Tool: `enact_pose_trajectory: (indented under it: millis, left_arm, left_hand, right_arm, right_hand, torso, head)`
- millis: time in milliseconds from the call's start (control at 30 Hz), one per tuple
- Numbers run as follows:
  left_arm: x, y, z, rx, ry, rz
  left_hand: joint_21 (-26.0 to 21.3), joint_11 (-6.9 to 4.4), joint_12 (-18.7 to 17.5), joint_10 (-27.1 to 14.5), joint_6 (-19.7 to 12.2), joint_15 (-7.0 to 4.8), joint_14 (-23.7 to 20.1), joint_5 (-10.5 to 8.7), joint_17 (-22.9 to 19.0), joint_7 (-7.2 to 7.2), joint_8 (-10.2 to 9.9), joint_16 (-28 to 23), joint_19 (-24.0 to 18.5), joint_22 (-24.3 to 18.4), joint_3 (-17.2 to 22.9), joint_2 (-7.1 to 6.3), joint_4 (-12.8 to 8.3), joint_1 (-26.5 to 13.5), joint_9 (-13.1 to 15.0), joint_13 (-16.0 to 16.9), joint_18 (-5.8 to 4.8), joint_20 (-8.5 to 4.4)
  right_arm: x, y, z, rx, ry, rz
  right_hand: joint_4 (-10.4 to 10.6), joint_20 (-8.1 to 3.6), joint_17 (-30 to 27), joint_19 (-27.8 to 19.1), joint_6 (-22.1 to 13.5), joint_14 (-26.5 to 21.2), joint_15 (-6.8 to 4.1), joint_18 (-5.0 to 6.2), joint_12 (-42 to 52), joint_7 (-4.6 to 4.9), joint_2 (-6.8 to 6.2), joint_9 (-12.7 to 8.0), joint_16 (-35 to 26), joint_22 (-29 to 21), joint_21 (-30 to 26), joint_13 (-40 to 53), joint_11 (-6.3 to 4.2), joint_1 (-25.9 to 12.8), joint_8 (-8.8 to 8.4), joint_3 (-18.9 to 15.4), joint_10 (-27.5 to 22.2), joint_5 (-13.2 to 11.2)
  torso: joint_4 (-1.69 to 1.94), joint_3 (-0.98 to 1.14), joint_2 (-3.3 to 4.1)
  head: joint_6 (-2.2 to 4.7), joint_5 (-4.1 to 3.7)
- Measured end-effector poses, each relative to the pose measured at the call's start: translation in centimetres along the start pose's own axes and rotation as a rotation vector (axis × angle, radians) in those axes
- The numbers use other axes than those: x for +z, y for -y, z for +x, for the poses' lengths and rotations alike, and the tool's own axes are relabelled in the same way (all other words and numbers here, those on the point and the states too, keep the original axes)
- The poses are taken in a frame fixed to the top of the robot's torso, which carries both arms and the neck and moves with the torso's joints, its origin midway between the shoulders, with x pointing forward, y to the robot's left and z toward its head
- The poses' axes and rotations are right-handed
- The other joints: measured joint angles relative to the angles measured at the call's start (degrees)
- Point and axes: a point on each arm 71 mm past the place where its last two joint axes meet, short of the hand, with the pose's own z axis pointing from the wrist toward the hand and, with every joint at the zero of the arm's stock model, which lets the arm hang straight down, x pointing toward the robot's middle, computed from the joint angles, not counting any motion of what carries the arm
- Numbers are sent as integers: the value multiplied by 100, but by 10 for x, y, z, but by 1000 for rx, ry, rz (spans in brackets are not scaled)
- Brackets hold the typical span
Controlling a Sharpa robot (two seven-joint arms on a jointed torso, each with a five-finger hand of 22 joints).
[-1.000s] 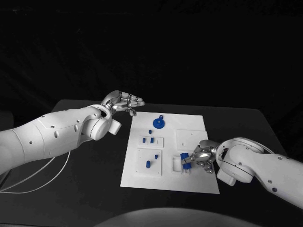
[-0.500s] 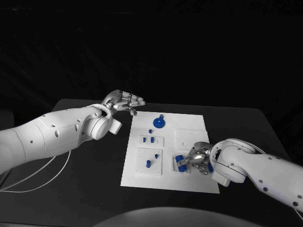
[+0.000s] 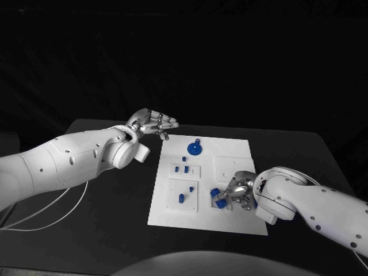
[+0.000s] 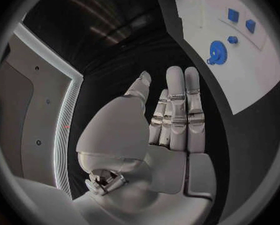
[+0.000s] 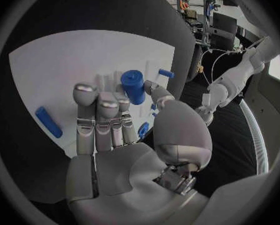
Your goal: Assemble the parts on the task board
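Note:
The white task board (image 3: 234,150) lies in the middle of the black table. At its far end lies a blue gear (image 3: 194,149), which also shows as the gear (image 4: 217,51) in the left wrist view. Small blue pegs (image 3: 181,169) stand in a raised block, and another peg (image 3: 181,198) stands nearer me. My right hand (image 3: 238,192) hovers over the board's near right part, where thumb and a finger pinch a blue cylinder (image 5: 132,86). A loose blue peg (image 5: 48,121) lies on the board beside it. My left hand (image 3: 155,122) hangs beyond the board's far left corner, fingers straight, holding nothing.
A white cable (image 3: 47,210) trails over the table under my left arm. Bare black tabletop (image 3: 283,149) borders the board on the right, and the table's far edge runs just behind the left hand.
My right hand has shifted a little to the left over the board's near part, carrying the blue cylinder with it. The left hand has stayed put.

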Motion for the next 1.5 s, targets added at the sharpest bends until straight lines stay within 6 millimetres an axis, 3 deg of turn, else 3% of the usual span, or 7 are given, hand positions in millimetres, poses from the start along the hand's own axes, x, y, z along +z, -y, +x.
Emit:
enact_pose_trajectory:
  millis: [267,467,733,867,1500]
  left_arm:
    - [0,0,0,-1,-2,-1]
    - [0,0,0,-1,-4,-1]
    - [-1,0,-1,-1,-4,-2]
    - [-1,-1,-1,-1,-4,-3]
    - [-1,-1,-3,0,-1,-5]
  left_hand:
    - [0,0,0,0,0,0,0,0,0,0,0,0,0,0,0,0,0,0,0,0,0,0]
    - [0,0,0,0,0,0,0,0,0,0,0,0,0,0,0,0,0,0,0,0,0,0]
    - [0,0,0,0,0,0,0,0,1,0,0,0,0,1,0,0,-1,0,0,0,0,0]
    - [0,0,0,0,0,0,0,0,1,0,0,0,0,1,0,0,0,0,0,0,0,0]
    - [0,0,0,0,0,0,0,0,-5,0,0,0,0,-15,1,0,-1,0,0,0,0,0]
  right_arm:
    - [2,0,0,5,-4,3]
    - [2,0,0,7,-5,3]
    - [0,0,1,8,0,0]
    - [-1,0,1,10,6,-3]
    - [-3,1,3,18,39,-10]
  right_hand:
    - [121,0,6,0,26,7,7,-1,-44,-13,-25,-46,-1,1,-20,-70,-7,-25,11,197,10,-275]
    - [56,0,6,0,72,8,8,-2,-45,-56,-52,-67,-1,4,-20,-104,1,-138,11,479,19,-390]
    - [-113,-21,9,22,262,35,-2,-10,-45,-107,-30,-112,-24,18,-20,-128,-13,-159,-23,310,71,0]
    - [-183,-22,9,23,303,15,-22,-30,-45,-68,-22,-246,-24,18,-20,-143,-22,-166,-35,240,82,158]
    - [-214,-21,4,22,372,33,-39,-41,-111,-24,54,-491,-46,17,3,-193,-21,-241,-20,210,101,259]
  torso:
    - [1,1,1]
    - [-1,1,1]
    - [-4,3,2]
    - [-5,3,2]
    - [-4,1,0]
  head:
    - [-5,5]
    - [-4,-4]
    - [-3,-20]
    - [-3,-26]
    - [4,-62]
